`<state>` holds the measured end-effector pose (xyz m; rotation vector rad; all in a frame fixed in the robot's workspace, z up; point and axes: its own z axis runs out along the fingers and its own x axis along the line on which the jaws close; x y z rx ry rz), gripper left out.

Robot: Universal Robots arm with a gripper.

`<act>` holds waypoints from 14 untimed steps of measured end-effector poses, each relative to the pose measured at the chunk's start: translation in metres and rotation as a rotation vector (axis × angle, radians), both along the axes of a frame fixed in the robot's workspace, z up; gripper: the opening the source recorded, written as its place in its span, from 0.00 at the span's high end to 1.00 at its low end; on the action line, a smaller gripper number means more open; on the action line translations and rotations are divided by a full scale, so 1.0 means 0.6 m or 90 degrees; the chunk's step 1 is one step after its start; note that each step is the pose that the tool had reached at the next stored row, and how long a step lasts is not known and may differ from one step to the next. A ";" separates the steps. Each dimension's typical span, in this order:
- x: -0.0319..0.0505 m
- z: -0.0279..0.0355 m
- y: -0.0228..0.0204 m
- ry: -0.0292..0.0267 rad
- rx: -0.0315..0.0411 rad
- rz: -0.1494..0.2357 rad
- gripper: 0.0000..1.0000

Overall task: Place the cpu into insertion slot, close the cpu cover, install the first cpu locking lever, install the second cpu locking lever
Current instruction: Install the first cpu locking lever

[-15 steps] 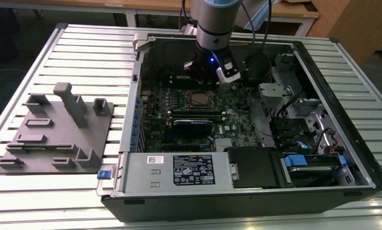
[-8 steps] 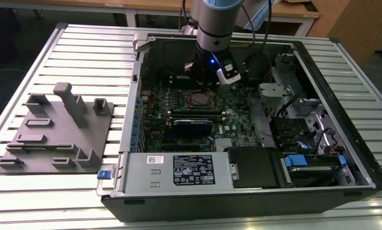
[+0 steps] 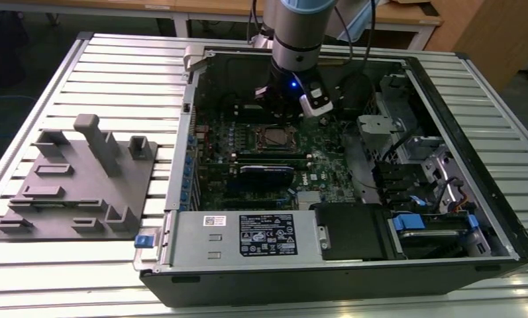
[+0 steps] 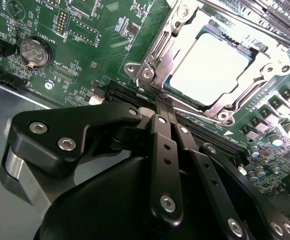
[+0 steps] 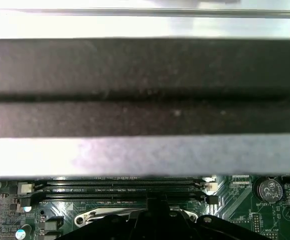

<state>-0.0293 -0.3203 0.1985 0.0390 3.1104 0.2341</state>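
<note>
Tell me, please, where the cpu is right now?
The cpu sits in its socket on the green motherboard, framed by the cpu cover, just beyond the gripper in the second wrist view.

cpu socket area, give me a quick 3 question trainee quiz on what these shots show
1. True or false: the cpu already sits in the socket.
2. In the second wrist view, the cpu cover is: A) lying down around the chip, B) standing upright, C) lying on the table.
3. Which round part sits on the motherboard away from the socket?

Key: 1 true. 2 A. 3 the coin battery.

The end effector hangs with closed fingers at the socket's edge.
</note>
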 end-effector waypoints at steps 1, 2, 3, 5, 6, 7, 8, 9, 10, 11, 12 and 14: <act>0.000 0.000 0.0000 0.0000 0.0000 0.000 0.89; 0.000 0.000 0.0000 0.0000 0.0000 0.000 0.89; 0.001 0.000 0.0001 0.0001 -0.0002 0.000 0.89; 0.002 0.000 0.0001 0.0001 -0.0005 0.000 0.89; 0.003 0.000 0.0001 0.0001 -0.0005 0.000 0.89; 0.004 0.000 0.0001 0.0001 -0.0005 0.000 0.89; 0.005 0.000 0.0001 0.0001 -0.0005 0.000 0.89; 0.005 0.000 0.0002 0.0001 -0.0005 0.000 0.89; 0.005 0.000 0.0001 0.0001 -0.0005 0.000 0.89; 0.005 0.000 0.0002 0.0001 -0.0004 0.000 0.89; 0.005 0.000 0.0002 0.0001 -0.0004 0.000 0.89; 0.006 0.000 0.0002 0.0001 -0.0005 0.000 0.89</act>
